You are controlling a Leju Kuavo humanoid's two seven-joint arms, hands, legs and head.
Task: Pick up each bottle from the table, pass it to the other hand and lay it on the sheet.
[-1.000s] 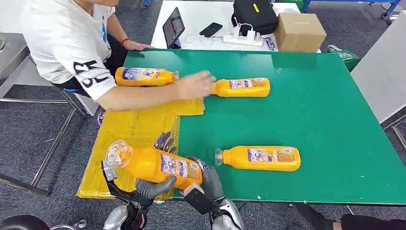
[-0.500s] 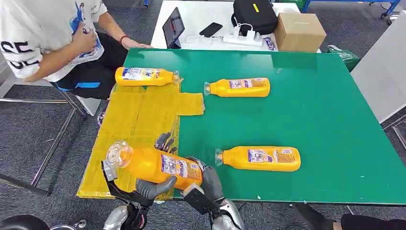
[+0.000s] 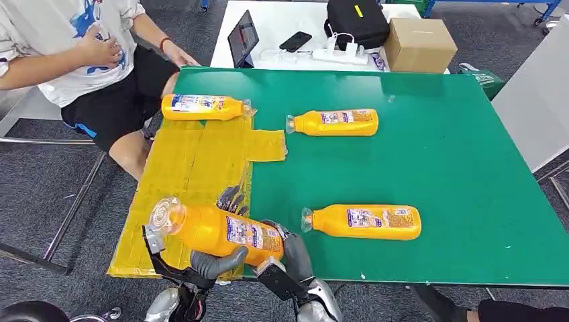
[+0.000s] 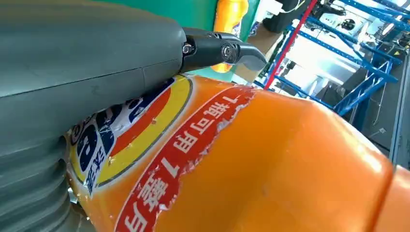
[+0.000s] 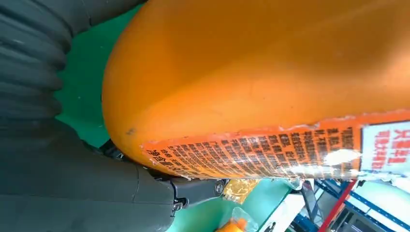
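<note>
Orange plastic bottle [image 3: 218, 231], glossy, gripped by both left hand [image 3: 201, 263] and right hand [image 3: 285, 251].

Person's arm [image 3: 50, 64] withdrawn from counter [image 3: 436, 168], off far bottle [image 3: 333, 122] at 12 o'clock; hand [image 3: 102, 50] now at chest, person shifted toward 10 o'clock.

- yellow sheet [image 3: 194, 161] mostly bare at 11 o'clock of held bottle [image 3: 218, 231]; open room to lay there
- one bottle [image 3: 203, 106] blocks sheet's far edge, 12 o'clock
- bottle [image 3: 366, 222] just at 3 o'clock, near right hand [image 3: 292, 251]
- bottle [image 3: 335, 122] at 1 o'clock, well apart
- person's leg [image 3: 127, 144] beside bench [image 3: 456, 174] at 10 o'clock
</note>
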